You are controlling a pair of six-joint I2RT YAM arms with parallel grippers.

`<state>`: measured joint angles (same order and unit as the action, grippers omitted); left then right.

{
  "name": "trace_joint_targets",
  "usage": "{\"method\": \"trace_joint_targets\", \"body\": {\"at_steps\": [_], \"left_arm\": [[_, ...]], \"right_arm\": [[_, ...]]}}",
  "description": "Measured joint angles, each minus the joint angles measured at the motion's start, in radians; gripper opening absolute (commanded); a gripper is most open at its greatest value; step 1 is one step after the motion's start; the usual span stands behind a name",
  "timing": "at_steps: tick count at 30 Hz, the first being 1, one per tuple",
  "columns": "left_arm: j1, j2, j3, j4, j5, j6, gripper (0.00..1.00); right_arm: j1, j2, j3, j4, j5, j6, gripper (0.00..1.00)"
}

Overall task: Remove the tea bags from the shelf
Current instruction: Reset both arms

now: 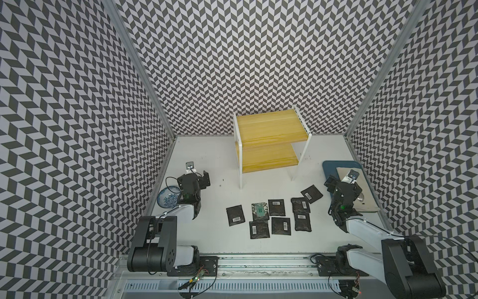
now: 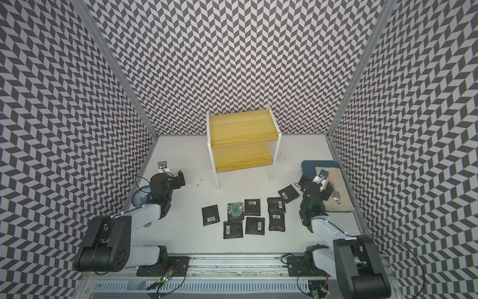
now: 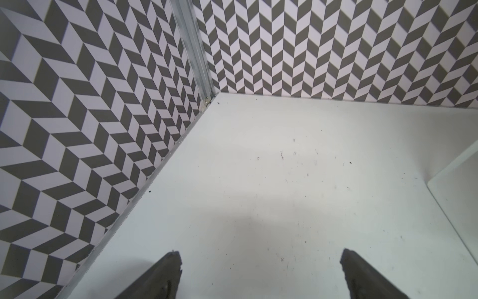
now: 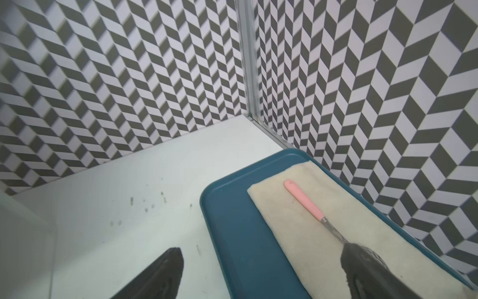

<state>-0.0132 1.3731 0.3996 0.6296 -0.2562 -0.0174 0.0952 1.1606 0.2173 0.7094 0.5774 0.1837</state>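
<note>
Eight tea bags [image 1: 281, 225] lie on the desk [image 1: 207, 160], nearer than the shelf [image 1: 269, 124]. The left gripper [image 3: 260, 255] and right gripper [image 4: 261, 249], both wide and holding nothing, flank them without touching.

1. Shelf [image 1: 269, 126]: yellow boards, white frame.
2. Tea bags [image 1: 276, 207]: black, white barcode labels; one [image 1: 260, 210] green-white patterned.
3. Tray [image 4: 232, 233] blue; cloth [image 4: 292, 227] cream; spoon handle [image 4: 304, 199] pink.
4. Bowl [image 1: 165, 201] blue-white patterned; walls [image 1: 232, 51] grey-white chevron.

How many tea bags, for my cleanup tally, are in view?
8 tea bags, all on the table before the shelf: seven clustered centrally, one angled toward the blue tray.
</note>
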Motion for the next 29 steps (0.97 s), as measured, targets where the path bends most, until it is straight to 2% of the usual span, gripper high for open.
{"method": "trace_joint_targets", "body": {"at_steps": [5, 10, 12, 15, 20, 24, 29], "left_arm": [[-0.008, 0.028, -0.067, 0.182, 0.043, 0.032, 0.99], [-0.024, 0.067, -0.123, 0.386, 0.173, 0.055, 1.00], [-0.028, 0.134, -0.130, 0.466, 0.182, 0.052, 1.00], [-0.015, 0.184, -0.130, 0.488, 0.201, 0.042, 1.00], [-0.004, 0.188, -0.128, 0.528, 0.210, 0.033, 1.00], [-0.004, 0.188, -0.128, 0.537, 0.216, 0.026, 1.00], [-0.004, 0.188, -0.128, 0.544, 0.217, 0.024, 1.00]], "right_arm": [[0.000, 0.123, -0.114, 0.310, -0.076, -0.040, 1.00], [-0.001, 0.301, -0.147, 0.610, -0.147, -0.092, 1.00], [-0.002, 0.328, -0.147, 0.650, -0.208, -0.119, 0.99], [-0.002, 0.385, -0.129, 0.726, -0.241, -0.143, 0.99], [-0.002, 0.393, 0.011, 0.608, -0.266, -0.156, 0.99], [-0.001, 0.397, -0.002, 0.641, -0.269, -0.159, 0.99], [-0.001, 0.396, 0.019, 0.569, -0.271, -0.159, 0.99]]}}
